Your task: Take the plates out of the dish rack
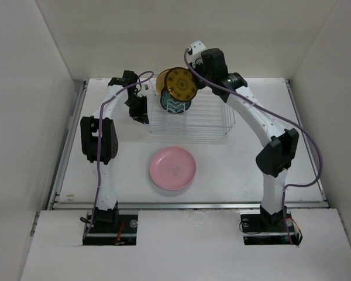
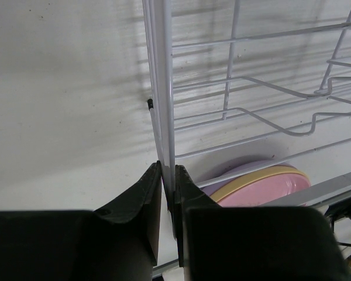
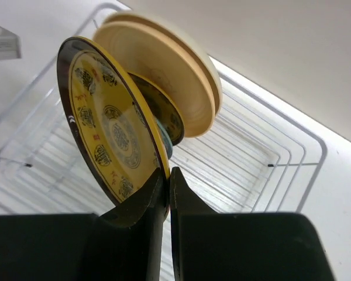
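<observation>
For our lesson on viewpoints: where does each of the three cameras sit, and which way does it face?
Top: above and behind, looking down on the table; both arms and bases show.
Left wrist: on the left arm, facing the rack wire pinched by the left tool, which shows.
Right wrist: on the right arm, facing the gold plate gripped by the right tool, which shows.
Shared: top and right wrist both show the gold plate.

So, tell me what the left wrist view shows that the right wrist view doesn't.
Left wrist only: the left gripper shut on the rim wire of the dish rack, with stacked plates beyond. Right wrist only: the right gripper pinching the gold patterned plate, a cream plate behind it. Both: the dish rack.
</observation>
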